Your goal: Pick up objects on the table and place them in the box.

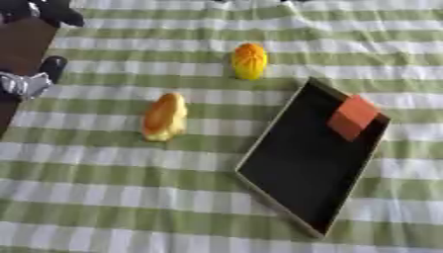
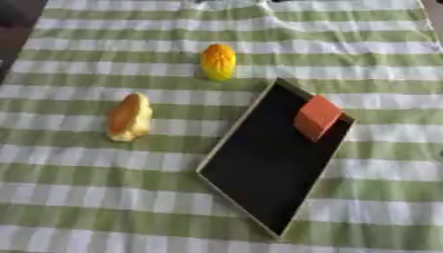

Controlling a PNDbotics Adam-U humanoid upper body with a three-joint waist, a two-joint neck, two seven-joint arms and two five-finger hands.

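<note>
Orange block (image 2: 317,117) sits in the box (image 2: 259,168); the bread-like lump (image 1: 164,117) looks light and soft, best gripped across its middle. Left hand visible at the top left edge, its fingers open.

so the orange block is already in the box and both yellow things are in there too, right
Not quite. The orange block is in the box, at its far right corner, but the two yellow things are not. The near one and the far one both lie on the striped cloth to the box's left, as the right eye view shows.
</note>
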